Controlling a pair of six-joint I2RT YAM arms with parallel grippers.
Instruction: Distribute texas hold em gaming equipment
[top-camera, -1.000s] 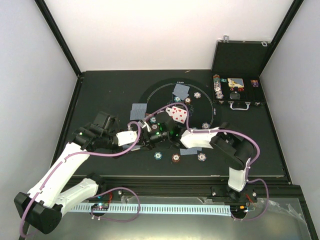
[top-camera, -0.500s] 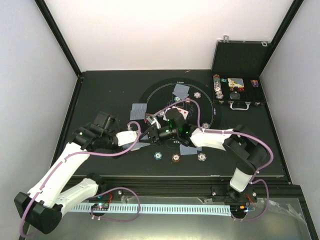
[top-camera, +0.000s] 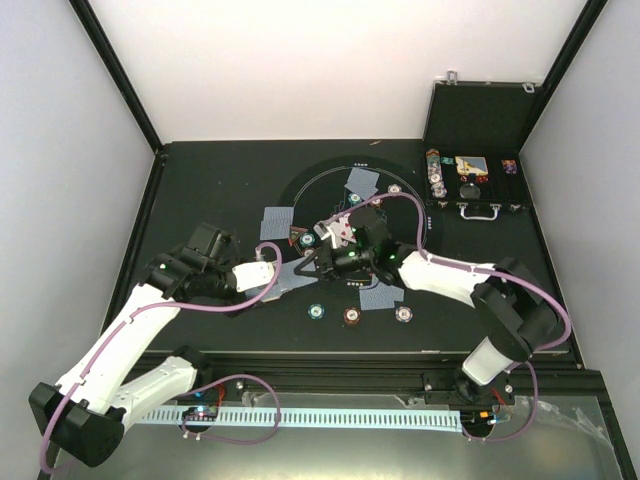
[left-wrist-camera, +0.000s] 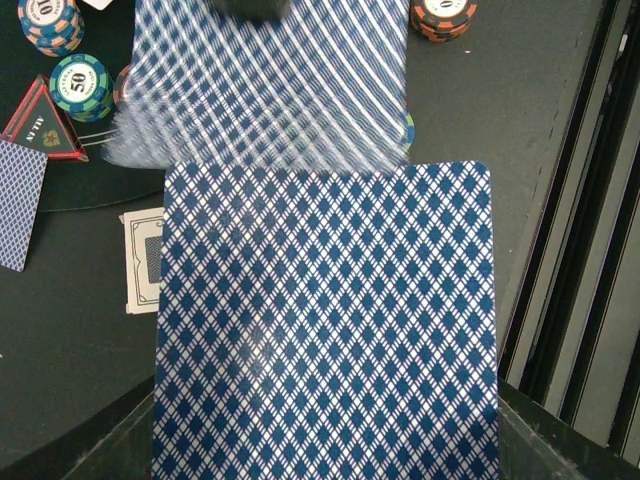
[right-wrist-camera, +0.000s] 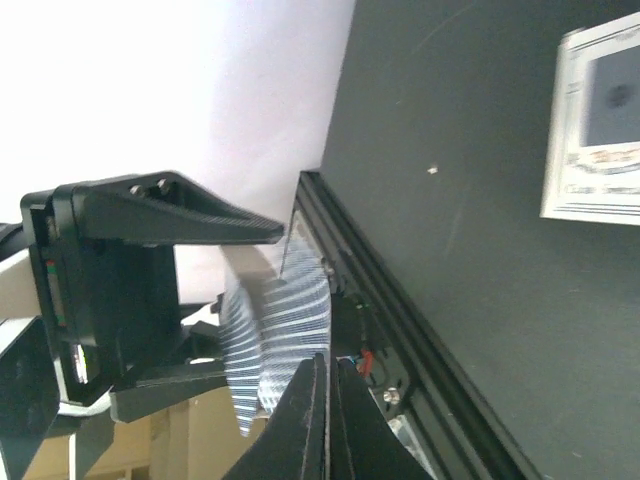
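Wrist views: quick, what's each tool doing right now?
Left tool: closed, holding the blue-backed cards.
Right tool: blurred card between its fingers; grip cannot be told.

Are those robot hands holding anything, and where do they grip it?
The left gripper holds blue-backed cards by their near end; the right gripper pinches the top card at its far edge.

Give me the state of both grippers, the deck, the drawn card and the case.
left gripper: shut on deck
right gripper: shut on top card
deck: held, patterned back to the wrist camera
top card: fully off the deck, blurred
case: lid open, upright
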